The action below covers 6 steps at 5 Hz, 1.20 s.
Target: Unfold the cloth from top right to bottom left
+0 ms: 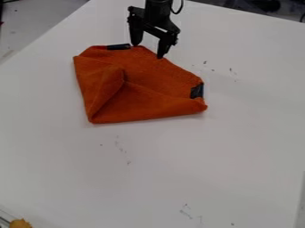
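Orange cloth [149,75] lies on the white surface [238,147], directly under the end effector [148,51] and spreading from there toward the camera, most of it nearer the camera than the fingertips. The black arm [158,6] comes in from the top edge of the view and points down, a thin cable looping beside it. The end effector is open, its two dark, tapering fingers spread with a clear gap between them and nothing held. One fingertip is at the cloth's far edge and the other a little over the fabric; whether either touches, I cannot tell. The cloth looks soft and matte, with a fine, slightly rough weave, folded into an uneven, many-sided shape. A raised crease and a pointed flap stand out below and to the left of the end effector. One black patch [118,46] sits at the cloth's edge just left of the fingers, another [197,91] farther off, below and to their right. Small dark marks dot the surface to the right of the end effector and well below it
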Available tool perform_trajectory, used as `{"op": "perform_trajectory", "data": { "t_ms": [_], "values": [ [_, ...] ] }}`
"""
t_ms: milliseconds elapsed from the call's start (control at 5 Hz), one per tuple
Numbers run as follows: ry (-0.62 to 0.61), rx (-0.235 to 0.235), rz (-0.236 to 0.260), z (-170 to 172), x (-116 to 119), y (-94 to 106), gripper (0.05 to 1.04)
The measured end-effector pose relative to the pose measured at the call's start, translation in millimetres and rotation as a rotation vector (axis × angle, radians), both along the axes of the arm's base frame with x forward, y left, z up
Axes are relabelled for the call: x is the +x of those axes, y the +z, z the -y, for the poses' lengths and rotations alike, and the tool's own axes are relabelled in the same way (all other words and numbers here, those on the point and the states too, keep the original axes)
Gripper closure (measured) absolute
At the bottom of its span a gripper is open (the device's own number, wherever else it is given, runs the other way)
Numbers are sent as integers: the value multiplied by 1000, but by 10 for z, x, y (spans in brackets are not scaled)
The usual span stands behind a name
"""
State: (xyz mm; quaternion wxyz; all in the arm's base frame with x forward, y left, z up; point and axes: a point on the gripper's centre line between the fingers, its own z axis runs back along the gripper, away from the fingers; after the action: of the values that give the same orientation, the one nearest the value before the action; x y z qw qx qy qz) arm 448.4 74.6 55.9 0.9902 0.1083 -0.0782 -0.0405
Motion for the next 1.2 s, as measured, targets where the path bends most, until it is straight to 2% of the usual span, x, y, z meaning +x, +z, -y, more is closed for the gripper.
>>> {"op": "perform_trajectory", "data": {
  "t_ms": [200,400,600,800,1200],
  "values": [
    [9,-7,-47,6,-54,-212,83],
    [95,-25,-61,28,-211,-416,84],
    [152,-40,-31,53,-327,-414,83],
    [222,-30,-12,56,-488,-411,83],
    [208,15,84,65,-457,-166,83]
  ]
}}
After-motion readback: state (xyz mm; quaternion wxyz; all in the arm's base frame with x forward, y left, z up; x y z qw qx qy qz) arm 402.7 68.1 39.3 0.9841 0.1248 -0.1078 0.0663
